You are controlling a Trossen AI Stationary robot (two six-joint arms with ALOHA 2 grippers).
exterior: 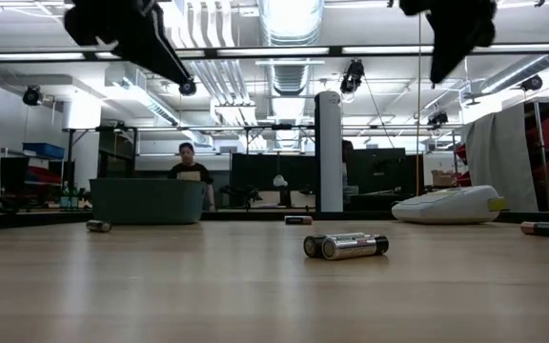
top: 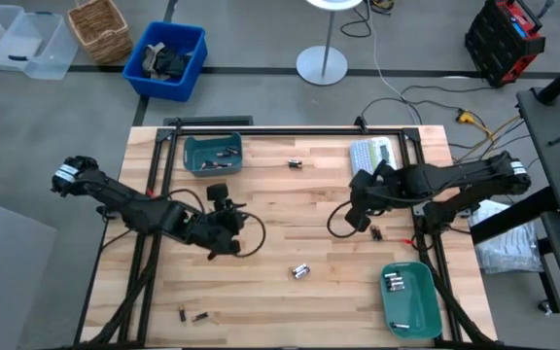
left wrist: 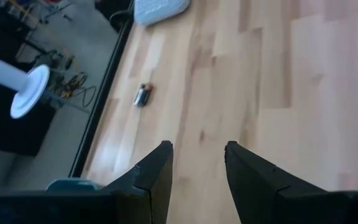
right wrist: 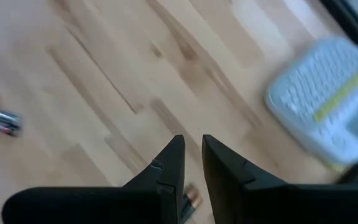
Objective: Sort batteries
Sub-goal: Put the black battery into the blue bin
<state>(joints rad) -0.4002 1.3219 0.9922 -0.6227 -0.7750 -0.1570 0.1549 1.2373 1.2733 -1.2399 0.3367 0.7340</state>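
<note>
Above the wooden table (top: 290, 214) both arms hung clear of the surface. The left gripper (left wrist: 196, 163) sat over the left-centre boards with its fingers parted and bare wood showing in the gap; it held nothing. The right gripper (right wrist: 191, 163) hovered near the right side, just in front of the grey-white label maker (top: 375, 154), its fingers almost together with only a thin slit between them, also holding nothing.

The batteries lay scattered. A silvery pair (top: 300, 271) rested side by side near the middle front of the table, a small pair (top: 295, 163) lay toward the far edge, another (top: 376, 233) lay just beside the right gripper, and two dark ones (top: 193, 315) sat near the front left corner. Several silvery cells were in the green tray (top: 424, 309) at front right; a few dark ones lay in the green tray (top: 194, 152) at back left.
</note>
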